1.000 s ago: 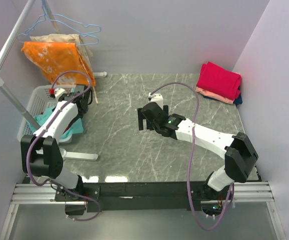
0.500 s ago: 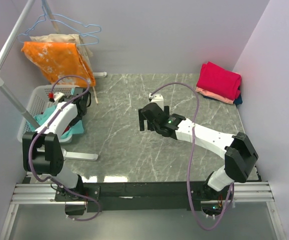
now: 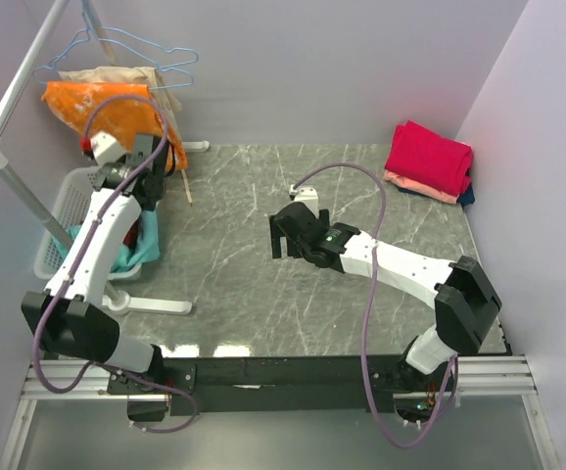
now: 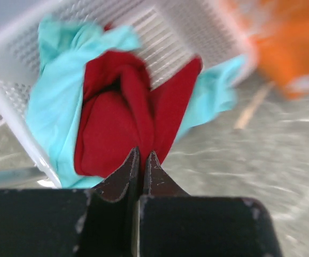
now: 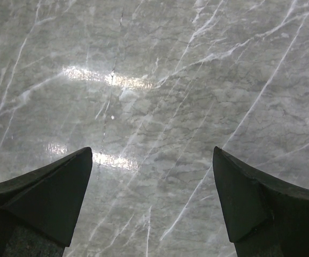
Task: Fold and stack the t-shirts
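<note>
- Red t-shirt [image 4: 117, 118]: bunched in the laundry basket [image 4: 160, 27], with one fold drawn up in a ridge to the fingertips of the left pincer [image 4: 142, 160]. In the overhead view only a small patch of it [image 3: 147, 232] shows beside the left arm.
- Left pincer: tips pressed together, clamped on that fold of the red t-shirt. It hangs above the basket's desk-side rim.
- Teal t-shirt [image 4: 53, 96]: crumpled under and around the red one. It spills over the basket's rim on the desk side, and one end hangs out toward the desk [image 3: 234, 284].
- Laundry basket: white, perforated walls, at the desk's left edge, close against the left wall and the slanted white rack pole [image 3: 9, 186].
- Folded stack: bright pink t-shirt [image 3: 428, 157] on top, a peach edge [image 3: 415, 186] beneath, and a sliver of dark blue [image 3: 467, 194] at the bottom. It sits in the far right corner of the desk, close to the right wall.
- Right pincer [image 5: 152, 152]: jaws wide apart, holding nothing, poised over bare marble near the desk's middle. Well apart from both the basket and the stack.
- Desk: grey veined marble, walled at the back and along both sides. A broad open stretch runs between the basket and the stack, and along the near edge in front of the arm bases.
- Orange cloth [image 3: 77, 108]: draped on the rack with wire hangers [image 3: 146, 49] above it, at the far left corner behind the basket.
</note>
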`<state>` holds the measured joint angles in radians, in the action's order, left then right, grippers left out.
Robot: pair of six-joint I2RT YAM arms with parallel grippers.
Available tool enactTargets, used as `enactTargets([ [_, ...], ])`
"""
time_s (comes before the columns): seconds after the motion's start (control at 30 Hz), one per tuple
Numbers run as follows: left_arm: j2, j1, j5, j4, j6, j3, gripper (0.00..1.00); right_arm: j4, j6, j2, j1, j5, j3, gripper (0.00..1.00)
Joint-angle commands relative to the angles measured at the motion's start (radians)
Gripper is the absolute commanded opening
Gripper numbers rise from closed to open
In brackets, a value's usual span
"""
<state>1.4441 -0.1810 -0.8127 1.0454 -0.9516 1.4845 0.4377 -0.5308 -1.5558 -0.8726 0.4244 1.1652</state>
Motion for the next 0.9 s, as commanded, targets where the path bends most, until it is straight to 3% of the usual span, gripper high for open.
enactTargets([
  [0.0, -0.03, -0.069, -0.092, 0.09, 0.063, 0.247, 0.01, -0.03, -0.018, -0.009, 0.006, -0.001, 0.037, 1.0],
  [0.17, -0.02, -0.098, -0.111, 0.082, 0.171, 0.532, 0.01, -0.027, -0.029, 0.003, 0.006, 0.001, 0.028, 0.99],
  [0.27, -0.042, -0.113, -0.013, -0.056, 0.301, 0.606, 0.01, -0.021, -0.043, 0.01, 0.007, 0.013, 0.021, 1.0],
  [0.43, -0.065, -0.161, 0.024, -0.204, 0.419, 0.652, 0.01, -0.03, -0.07, 0.048, 0.015, 0.025, -0.001, 0.99],
  [0.53, -0.097, -0.19, 0.145, -0.328, 0.499, 0.64, 0.01, -0.025, -0.092, 0.075, 0.023, 0.051, -0.016, 0.99],
  [0.57, -0.096, -0.205, 0.244, -0.343, 0.51, 0.654, 0.01, -0.024, -0.109, 0.085, 0.027, 0.066, -0.024, 0.99],
  [0.63, -0.05, -0.239, 0.308, -0.344, 0.539, 0.698, 0.01, -0.022, -0.13, 0.108, 0.047, 0.076, -0.035, 0.99],
  [0.73, 0.053, -0.386, 0.241, -0.302, 0.618, 0.827, 0.01, -0.031, -0.166, 0.146, 0.09, 0.079, -0.058, 0.99],
  [0.77, 0.071, -0.481, 0.213, -0.32, 0.651, 0.85, 0.01, -0.031, -0.184, 0.155, 0.099, 0.071, -0.074, 0.99],
  [0.87, 0.107, -0.65, 0.132, -0.383, 0.753, 0.847, 0.01, -0.057, -0.207, 0.2, 0.142, 0.065, -0.113, 0.99],
])
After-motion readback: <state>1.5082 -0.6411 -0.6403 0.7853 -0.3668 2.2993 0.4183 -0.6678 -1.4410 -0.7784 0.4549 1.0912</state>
